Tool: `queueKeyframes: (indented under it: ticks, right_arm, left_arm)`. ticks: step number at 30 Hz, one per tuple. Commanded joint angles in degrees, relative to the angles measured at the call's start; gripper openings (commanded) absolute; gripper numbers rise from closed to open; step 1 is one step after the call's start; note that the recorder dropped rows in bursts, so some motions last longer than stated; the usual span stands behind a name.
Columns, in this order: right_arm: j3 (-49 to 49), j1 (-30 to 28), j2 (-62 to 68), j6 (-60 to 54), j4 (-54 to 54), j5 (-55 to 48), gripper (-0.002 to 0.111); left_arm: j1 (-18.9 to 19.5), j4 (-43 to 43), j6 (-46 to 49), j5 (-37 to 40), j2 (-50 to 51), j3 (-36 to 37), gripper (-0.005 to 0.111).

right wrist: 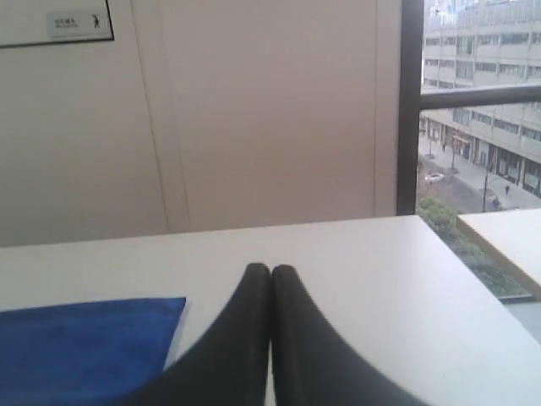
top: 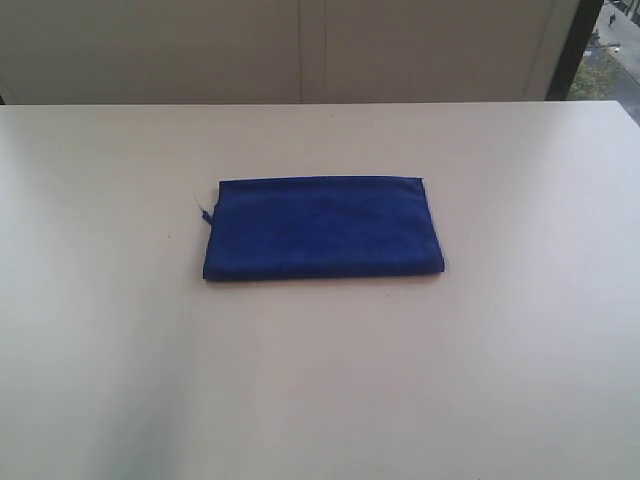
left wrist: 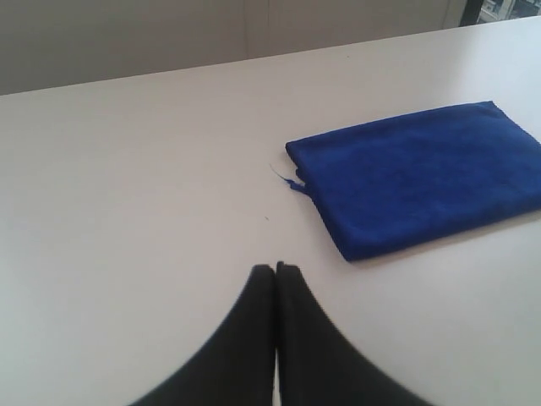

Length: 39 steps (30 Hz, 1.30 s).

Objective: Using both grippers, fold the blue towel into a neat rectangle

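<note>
The pale table (top: 110, 380) fills the exterior view from the lower edge up to the wall. The blue towel (top: 320, 228) lies flat on it just above the frame's centre, doubled into a compact rectangle with straight edges and a rounded fold along its lower side. The folding appears complete or nearly so; at most the slightly slanted left edge wants squaring. Neither arm shows in the exterior view. The left hand (left wrist: 275, 269) is fully closed and empty, clear of the towel. The right hand (right wrist: 270, 271) is likewise closed on nothing, high above the table. A small loop (top: 205, 214) projects from the towel's left edge.
</note>
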State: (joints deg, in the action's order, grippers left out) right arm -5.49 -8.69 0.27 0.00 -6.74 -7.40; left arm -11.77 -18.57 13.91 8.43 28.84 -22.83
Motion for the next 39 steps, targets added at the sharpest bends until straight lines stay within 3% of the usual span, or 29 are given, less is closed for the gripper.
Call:
queueKeyframes:
  ticks: [1,10,24,39]
  right_arm:
    - [4.0,-0.5,-0.3,0.0,0.4,0.2,0.0]
    - [5.5,-0.5,-0.3,0.0,6.3,-1.9,0.0]
    - [5.5,-0.5,-0.3,0.0,7.7,-2.2,0.0]
    - [5.5,-0.5,-0.3,0.0,7.8,-10.1,0.0]
  left_arm:
    - [0.2,-0.7,0.0,0.1,-0.2,0.2,0.0]
    - [0.2,-0.7,0.0,0.1,-0.2,0.2,0.0]
    - [0.2,-0.7,0.0,0.1,-0.2,0.2,0.0]
    - [0.2,-0.7,0.0,0.1,-0.2,0.2,0.0]
